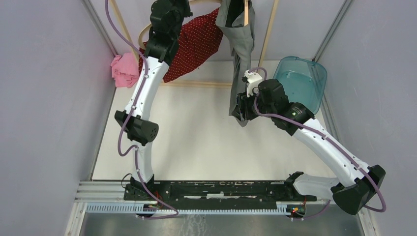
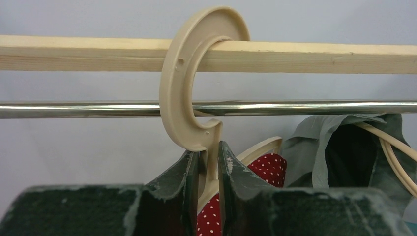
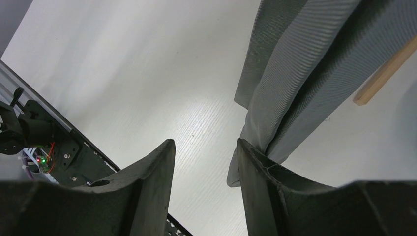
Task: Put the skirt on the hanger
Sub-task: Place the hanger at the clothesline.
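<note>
- The left end effector [image 2: 207,157] is raised at the far left, its jaws closed tight on the neck of the beige hanger [image 2: 177,83].
- The hanger's hook loops over the wooden rail [image 2: 319,56], with a metal bar [image 2: 74,109] running just below it.
- The red dotted skirt [image 1: 196,42] hangs from that hanger under the rail, at the far side of the tabletop [image 1: 196,132].
- The right end effector [image 3: 204,152] has its jaws apart with nothing between them. The hem of a hanging grey garment [image 1: 241,54] lies against the outside of one finger.
- A teal bin [image 1: 302,81] sits far right.
- A pink cloth [image 1: 124,70] lies far left.
</note>
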{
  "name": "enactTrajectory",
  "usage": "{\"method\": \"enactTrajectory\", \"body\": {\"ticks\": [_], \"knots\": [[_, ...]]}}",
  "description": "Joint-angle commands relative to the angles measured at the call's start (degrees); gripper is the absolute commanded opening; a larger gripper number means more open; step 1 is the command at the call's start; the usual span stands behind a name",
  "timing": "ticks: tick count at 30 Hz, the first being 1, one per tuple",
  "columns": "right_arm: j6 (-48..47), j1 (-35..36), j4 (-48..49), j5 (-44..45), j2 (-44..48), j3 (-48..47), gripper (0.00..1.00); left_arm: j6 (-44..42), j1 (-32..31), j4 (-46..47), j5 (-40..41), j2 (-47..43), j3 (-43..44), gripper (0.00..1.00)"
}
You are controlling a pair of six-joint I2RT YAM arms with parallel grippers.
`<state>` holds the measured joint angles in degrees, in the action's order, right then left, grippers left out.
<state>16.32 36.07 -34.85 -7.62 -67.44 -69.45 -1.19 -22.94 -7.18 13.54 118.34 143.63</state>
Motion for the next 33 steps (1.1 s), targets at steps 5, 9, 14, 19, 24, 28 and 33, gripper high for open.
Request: {"method": "enactTrajectory", "body": {"ticks": [5,9,14,19,24,28,33], "knots": [[0.6,-0.2,2.9,-0.6,0.8,0.5,0.55,2.7,0.7,4.7,0.2,-3.5,-6.1,0.20],[0.5,-0.1,3.5,-1.2,1.6,1.2,0.55,3.8,1.0,5.8,0.2,-4.0,-8.8,0.40],[0.4,-0.2,3.3,-3.5,1.5,0.8,0.57,5.0,1.1,6.6,-2.0,-8.7,-15.4,0.54],[0.6,-0.1,3.1,-6.0,1.3,-0.1,0.60,6.9,1.1,6.7,-2.9,-16.4,-25.5,0.61],[1.9,-0.1,3.1,-8.5,1.3,-0.4,0.70,7.7,1.1,6.3,-3.2,-25.6,-36.9,0.67],[3.7,-0.1,4.2,-11.2,1.4,0.1,0.80,8.3,1.1,5.8,-3.7,-32.1,-44.3,0.72],[5.4,-0.1,4.8,-12.4,2.6,2.3,0.85,9.3,1.1,3.1,-6.0,-38.0,-50.2,0.76]]}}
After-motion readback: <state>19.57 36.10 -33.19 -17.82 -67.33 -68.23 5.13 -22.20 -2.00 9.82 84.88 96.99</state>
